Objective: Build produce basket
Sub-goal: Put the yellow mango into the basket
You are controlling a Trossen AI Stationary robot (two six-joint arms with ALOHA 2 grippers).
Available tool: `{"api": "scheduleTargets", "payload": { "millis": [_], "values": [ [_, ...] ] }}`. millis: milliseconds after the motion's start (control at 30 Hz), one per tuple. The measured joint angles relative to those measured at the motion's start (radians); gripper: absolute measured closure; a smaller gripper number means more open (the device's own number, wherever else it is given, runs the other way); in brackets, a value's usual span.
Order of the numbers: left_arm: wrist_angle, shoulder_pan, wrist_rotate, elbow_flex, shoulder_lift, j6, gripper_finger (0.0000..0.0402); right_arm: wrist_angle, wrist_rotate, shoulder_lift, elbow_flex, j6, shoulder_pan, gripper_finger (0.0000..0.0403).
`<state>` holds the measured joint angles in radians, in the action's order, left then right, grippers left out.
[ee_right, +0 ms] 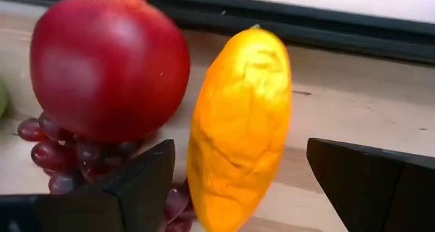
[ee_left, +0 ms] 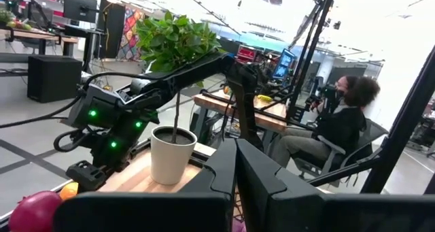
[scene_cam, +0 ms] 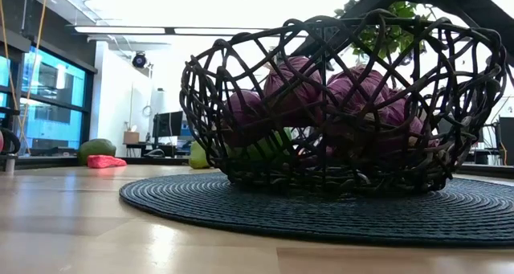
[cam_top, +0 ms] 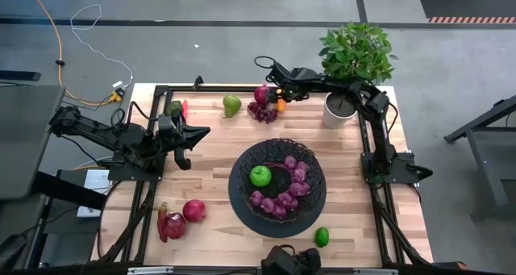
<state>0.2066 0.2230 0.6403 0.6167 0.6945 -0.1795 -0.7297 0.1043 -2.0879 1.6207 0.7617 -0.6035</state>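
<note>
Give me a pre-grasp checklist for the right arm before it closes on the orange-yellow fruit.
1. Right pincer open: ok.
2. Orange-yellow fruit between its fingers: ok.
3. Fruit clear of neighbours: not ok; the red fruit and the grapes sit close beside it.
4. Room in the basket: ok; only a green apple and purple pieces inside.
5. Left pincer shut, away from the basket: ok.

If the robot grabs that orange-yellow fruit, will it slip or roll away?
It might. The orange-yellow fruit looks creased but a bit shiny, so it could slip. It is long and rounded, so a nudge would probably roll or tip it. The open right gripper sits around it, and the red fruit beside it may block rolling that way.
</note>
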Motion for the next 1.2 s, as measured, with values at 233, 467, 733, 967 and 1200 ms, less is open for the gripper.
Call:
{"api": "scheduleTargets", "payload": {
  "millis": [233,467,733,967,1200],
  "values": [
    [0.000,0.000,0.000,0.000,0.000,-0.001,0.0401,0.032,-0.028,-0.021,0.000,0.001,-0.001,0.0087],
    [0.002,0.000,0.000,0.000,0.000,-0.001,0.0401,0.027,-0.026,-0.050,0.000,0.020,-0.001,0.0107],
    [0.002,0.000,0.000,0.000,0.000,-0.001,0.0401,0.019,-0.008,-0.061,0.000,0.022,-0.001,0.0181],
    [0.002,0.000,0.000,0.000,0.000,-0.001,0.0401,0.005,-0.008,-0.056,0.000,-0.004,-0.001,0.0214],
    [0.001,0.000,0.000,0.000,0.000,0.000,0.0401,0.029,-0.002,0.023,0.000,-0.084,0.009,0.0214]
  ]
}}
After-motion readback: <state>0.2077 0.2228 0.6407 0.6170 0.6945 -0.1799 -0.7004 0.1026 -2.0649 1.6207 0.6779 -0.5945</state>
